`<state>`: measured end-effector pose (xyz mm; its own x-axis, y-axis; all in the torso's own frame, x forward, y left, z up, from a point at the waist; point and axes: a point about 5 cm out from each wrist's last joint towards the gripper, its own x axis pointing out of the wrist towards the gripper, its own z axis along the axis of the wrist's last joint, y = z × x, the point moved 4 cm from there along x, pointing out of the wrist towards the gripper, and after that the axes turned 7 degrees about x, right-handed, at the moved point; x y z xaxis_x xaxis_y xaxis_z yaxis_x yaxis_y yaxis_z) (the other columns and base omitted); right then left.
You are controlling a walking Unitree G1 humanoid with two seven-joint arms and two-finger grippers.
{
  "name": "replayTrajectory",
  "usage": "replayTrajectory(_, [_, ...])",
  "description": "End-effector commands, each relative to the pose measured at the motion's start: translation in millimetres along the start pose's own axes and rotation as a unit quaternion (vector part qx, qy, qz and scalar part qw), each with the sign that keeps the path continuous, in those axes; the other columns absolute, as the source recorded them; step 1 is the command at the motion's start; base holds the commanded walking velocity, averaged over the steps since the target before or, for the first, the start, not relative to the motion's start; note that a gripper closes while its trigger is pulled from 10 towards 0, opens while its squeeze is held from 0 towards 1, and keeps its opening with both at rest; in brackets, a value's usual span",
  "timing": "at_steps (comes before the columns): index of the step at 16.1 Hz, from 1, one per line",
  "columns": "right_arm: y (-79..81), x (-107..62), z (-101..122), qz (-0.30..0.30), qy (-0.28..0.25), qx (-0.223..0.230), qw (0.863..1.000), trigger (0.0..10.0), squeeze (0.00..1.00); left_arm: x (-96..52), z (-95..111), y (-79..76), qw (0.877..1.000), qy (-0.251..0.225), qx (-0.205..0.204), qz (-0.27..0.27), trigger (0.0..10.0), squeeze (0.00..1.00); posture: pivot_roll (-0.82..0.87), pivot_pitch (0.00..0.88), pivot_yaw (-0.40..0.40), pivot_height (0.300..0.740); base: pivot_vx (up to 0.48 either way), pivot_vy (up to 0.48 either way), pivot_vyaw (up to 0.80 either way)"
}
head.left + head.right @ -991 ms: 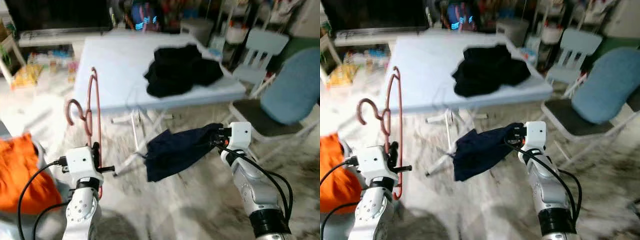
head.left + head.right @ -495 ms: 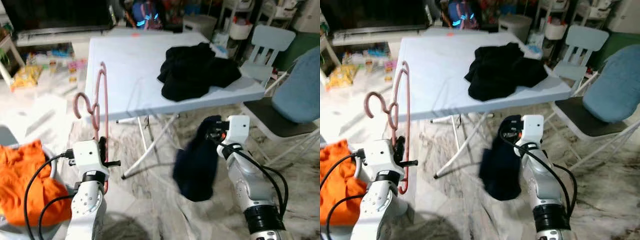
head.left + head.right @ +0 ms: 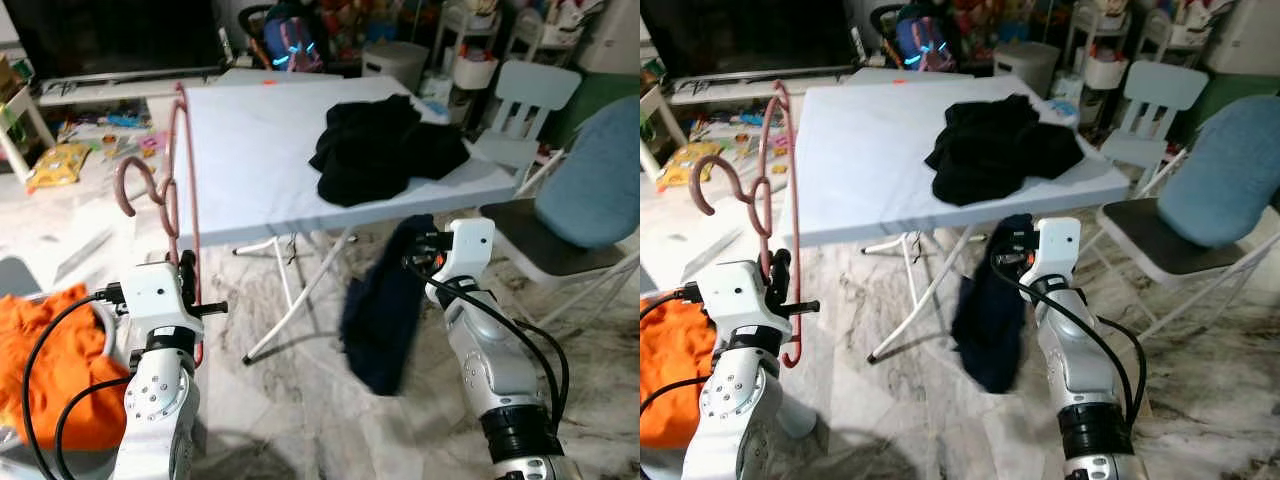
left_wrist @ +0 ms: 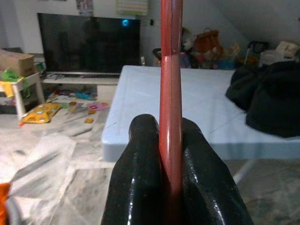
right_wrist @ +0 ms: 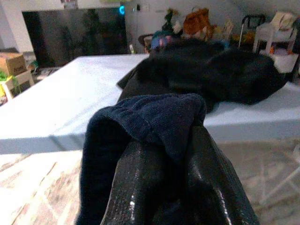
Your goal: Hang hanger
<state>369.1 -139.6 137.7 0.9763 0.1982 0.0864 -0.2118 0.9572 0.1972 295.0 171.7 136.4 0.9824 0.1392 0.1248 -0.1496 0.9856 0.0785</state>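
A pink-red hanger (image 3: 182, 190) stands upright in front of the white folding table (image 3: 250, 150), its hook curling to the left. My left gripper (image 3: 187, 290) is shut on one of its shoulder bars; the wrist view shows the bar (image 4: 170, 93) pinched between both black fingers (image 4: 140, 178). My right gripper (image 3: 418, 250) is shut on a dark navy garment (image 3: 385, 320) that hangs limp below it, just off the table's near right corner. In the right wrist view the navy cloth (image 5: 150, 117) drapes over the fingers.
A heap of black clothes (image 3: 385, 145) lies on the table. An orange garment (image 3: 50, 360) sits in a basket at lower left. A blue-cushioned folding chair (image 3: 585, 200) and a white chair (image 3: 530, 95) stand to the right. Toys and a TV stand (image 3: 100, 85) lie beyond.
The navy garment, stretched out sideways a second ago, now hangs straight down from my right gripper. The camera view has shifted, and the hanger now reaches higher against the table.
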Motion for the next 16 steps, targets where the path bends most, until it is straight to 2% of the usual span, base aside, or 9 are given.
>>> replayTrajectory(1, [11.3,6.4,20.9,0.024,-0.037,-0.01,0.999,10.0,0.0,0.4,2.8,-2.2,1.0,-0.001,-0.001,0.0,10.0,0.0,0.03,0.0,-0.014,0.74,0.356,0.0,0.0])
replayTrajectory(7, [22.0,5.9,20.9,0.052,-0.036,-0.026,0.998,10.0,0.0,3.6,1.6,-9.6,1.0,0.003,-0.012,-0.005,10.0,0.0,0.0,0.0,-0.014,0.74,0.374,0.0,0.0])
replayTrajectory(9, [25.8,5.7,21.6,0.057,-0.038,-0.027,0.997,10.0,0.0,2.9,0.8,-11.0,1.0,0.005,-0.013,-0.006,10.0,0.0,0.0,0.0,-0.016,0.74,0.399,0.0,0.59])
replayTrajectory(11, [26.7,5.8,20.9,0.059,-0.037,-0.027,0.997,10.0,0.0,3.0,0.7,-11.8,1.0,0.006,-0.015,-0.006,10.0,0.0,0.0,0.0,-0.019,0.74,0.401,0.0,0.51])
replayTrajectory(16, [25.6,5.6,20.5,0.059,-0.034,-0.029,0.997,10.0,0.0,3.0,-1.6,-12.7,1.0,0.011,-0.018,-0.006,10.0,0.0,0.0,0.0,-0.019,0.74,0.399,0.0,0.0])
